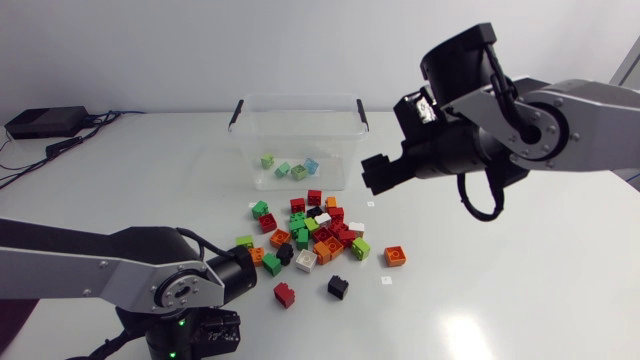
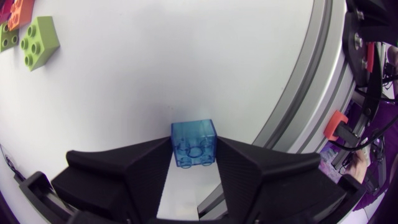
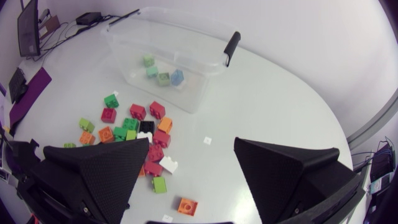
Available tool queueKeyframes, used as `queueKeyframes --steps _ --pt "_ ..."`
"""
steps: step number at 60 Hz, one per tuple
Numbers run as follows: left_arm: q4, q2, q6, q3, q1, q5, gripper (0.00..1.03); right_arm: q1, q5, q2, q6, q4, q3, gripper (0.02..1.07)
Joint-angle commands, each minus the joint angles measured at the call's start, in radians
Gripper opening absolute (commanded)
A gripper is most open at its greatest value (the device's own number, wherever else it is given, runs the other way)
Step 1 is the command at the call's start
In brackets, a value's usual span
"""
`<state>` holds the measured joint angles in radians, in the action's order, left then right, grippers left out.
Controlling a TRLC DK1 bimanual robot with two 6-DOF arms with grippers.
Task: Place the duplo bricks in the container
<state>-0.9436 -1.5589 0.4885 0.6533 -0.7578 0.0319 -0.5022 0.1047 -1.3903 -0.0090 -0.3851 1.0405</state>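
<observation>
**Left fingers clamped on a blue brick, right fingers apart above the pile**

Left wrist view:
- The left fingers (image 2: 118,171) are closed on the blue brick (image 2: 194,143), one fingertip on each side face.
- The brick is translucent, small and blocky, and round hollows show through the plastic.
- Can't tell whether it touches the tabletop (image 2: 155,68) or is lifted.
- Just ahead of the fingertips is bare white tabletop.
- Close on one side of the fingers runs the tabletop's curved metal edge band (image 2: 298,106), so there is little room that way.
- Far ahead on the other side is a lime brick (image 2: 38,42), with an orange brick (image 2: 23,9) just beside it.

Right wrist view:
- The right fingers (image 3: 93,174) are wide apart with nothing between them.
- Under the gap, a lone orange brick (image 3: 186,205) lies flat, hollow underside up.
- Just ahead of the fingers is the pile (image 3: 140,134) of loose bricks: red, green, orange, white and black.
- Beyond the pile is a narrow bare strip of tabletop.
- Beyond that is the clear container (image 3: 205,81), open-topped, with a black handle (image 3: 231,45) at its end.
- Four pale bricks (image 3: 163,73), green, teal and light blue, sit on the container floor.

Head view:
- The left arm (image 1: 110,270) is low by the near edge.
- The right arm (image 1: 560,125) comes in from the side, and its fingers are just beside the container's corner.
- There is wide open tabletop on the right arm's side of the pile.
</observation>
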Motion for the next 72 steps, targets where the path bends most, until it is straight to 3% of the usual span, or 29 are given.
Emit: queueKeyframes --steps 1,9,18,32,50,72 --pt "0.014 -0.027 -0.027 -0.029 -0.005 -0.012 0.2 -0.006 0.009 0.043 -0.008 -0.02 -0.056 1.0" --pt "-0.02 0.014 -0.027 0.008 0.009 -0.012 0.2 -0.001 0.01 0.047 0.023 -0.117 -0.068 1.0" --pt "-0.08 0.085 -0.018 0.095 0.071 -0.012 0.2 0.01 0.004 -0.004 0.078 -0.178 -0.092 0.84" --pt "-0.098 0.126 -0.021 0.239 0.146 -0.012 0.2 0.034 -0.031 -0.165 0.133 -0.179 -0.109 0.84" --pt "-0.006 0.126 -0.096 0.399 0.213 -0.023 0.2 0.12 -0.073 -0.32 0.152 -0.244 -0.06 0.84" --pt "0.108 0.06 -0.176 0.586 0.288 -0.086 0.2 0.097 -0.114 -0.369 0.168 -0.256 -0.005 0.84"
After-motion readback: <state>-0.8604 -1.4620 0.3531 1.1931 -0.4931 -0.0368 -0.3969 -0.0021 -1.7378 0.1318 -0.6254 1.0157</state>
